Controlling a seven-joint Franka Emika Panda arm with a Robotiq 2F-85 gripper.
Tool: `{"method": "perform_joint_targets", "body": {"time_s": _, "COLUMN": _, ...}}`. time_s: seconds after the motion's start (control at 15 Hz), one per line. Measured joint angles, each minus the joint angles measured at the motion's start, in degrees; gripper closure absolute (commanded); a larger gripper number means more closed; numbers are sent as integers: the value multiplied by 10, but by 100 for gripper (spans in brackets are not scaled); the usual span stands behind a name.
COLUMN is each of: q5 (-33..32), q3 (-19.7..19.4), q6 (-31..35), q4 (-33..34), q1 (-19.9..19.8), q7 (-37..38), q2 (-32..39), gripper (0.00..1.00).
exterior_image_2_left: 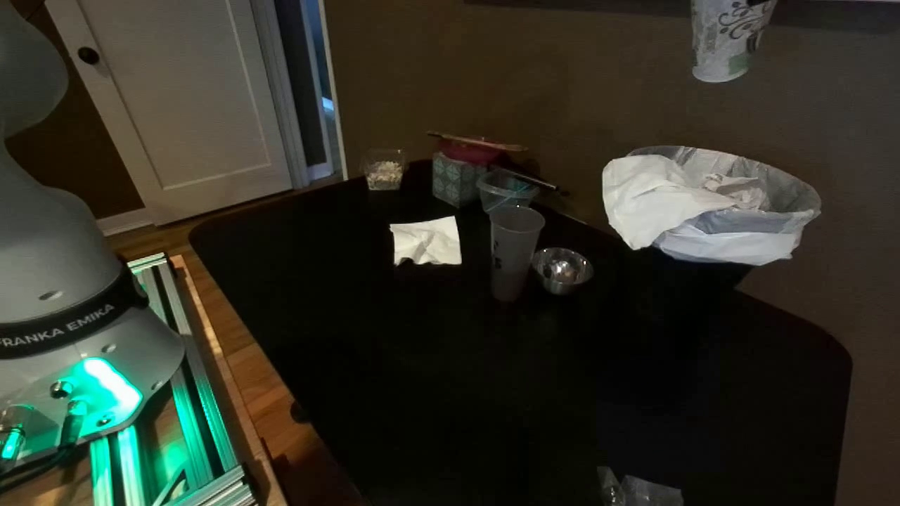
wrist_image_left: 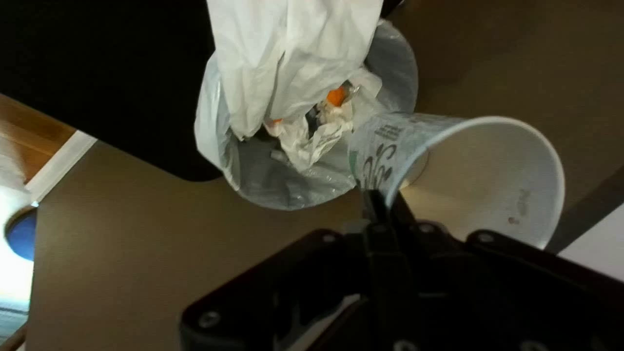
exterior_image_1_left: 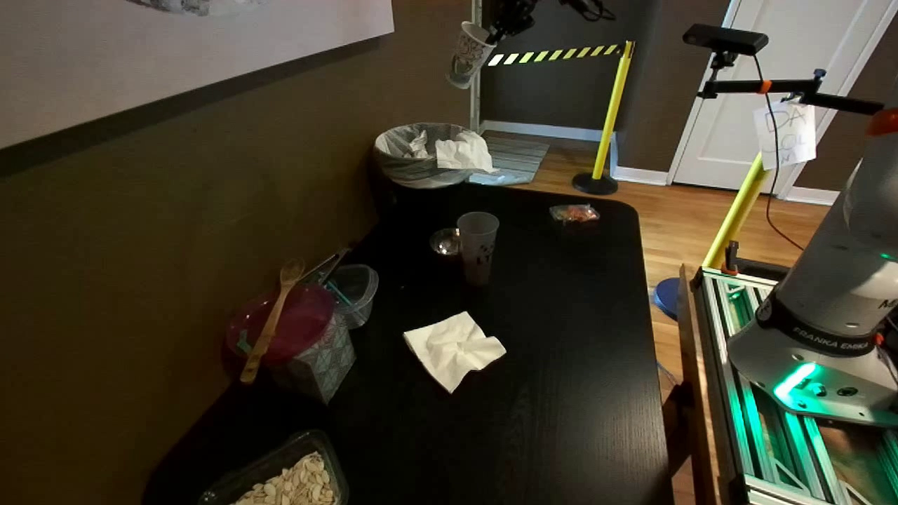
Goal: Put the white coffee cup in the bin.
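Observation:
The white coffee cup [exterior_image_1_left: 468, 57] has a dark printed pattern and hangs tilted in the air above the level of the bin [exterior_image_1_left: 421, 177]. In an exterior view only the lower part of the cup [exterior_image_2_left: 728, 42] shows at the top edge, higher than the lined bin [exterior_image_2_left: 745, 246]. In the wrist view my gripper [wrist_image_left: 382, 199] is shut on the rim wall of the cup [wrist_image_left: 378, 156], one finger inside and one outside. The cup overlaps the right side of the bin [wrist_image_left: 207, 114] there. My gripper [exterior_image_1_left: 494, 35] also shows in an exterior view.
White paper [exterior_image_2_left: 647, 197] drapes over the bin's rim. On the black table [exterior_image_1_left: 561, 365] stand a see-through tumbler [exterior_image_1_left: 478, 249], a metal bowl [exterior_image_2_left: 562, 270], a napkin [exterior_image_1_left: 456, 349] and a clear tub [exterior_image_1_left: 359, 298]. The wall runs close behind the bin.

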Motion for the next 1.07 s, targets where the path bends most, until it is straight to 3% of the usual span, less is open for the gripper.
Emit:
{"method": "perform_joint_targets", "body": {"time_s": 0.4, "q5": -32, "q3": 20, "q6": -4, "q4": 12, "q1": 40, "q7": -2, "q2": 46, "gripper": 99}}
{"method": "perform_joint_targets", "body": {"time_s": 0.8, "q5": -91, "q3": 21, "q6": -3, "q4": 34, "q1": 43, "q7": 1, "q2": 104, "gripper": 99}}
{"method": "perform_joint_targets", "body": {"time_s": 1.07, "q5": -98, "q3": 24, "q6": 5, "q4": 57, "q1": 43, "q7": 7, "q2": 132, "gripper": 99}}
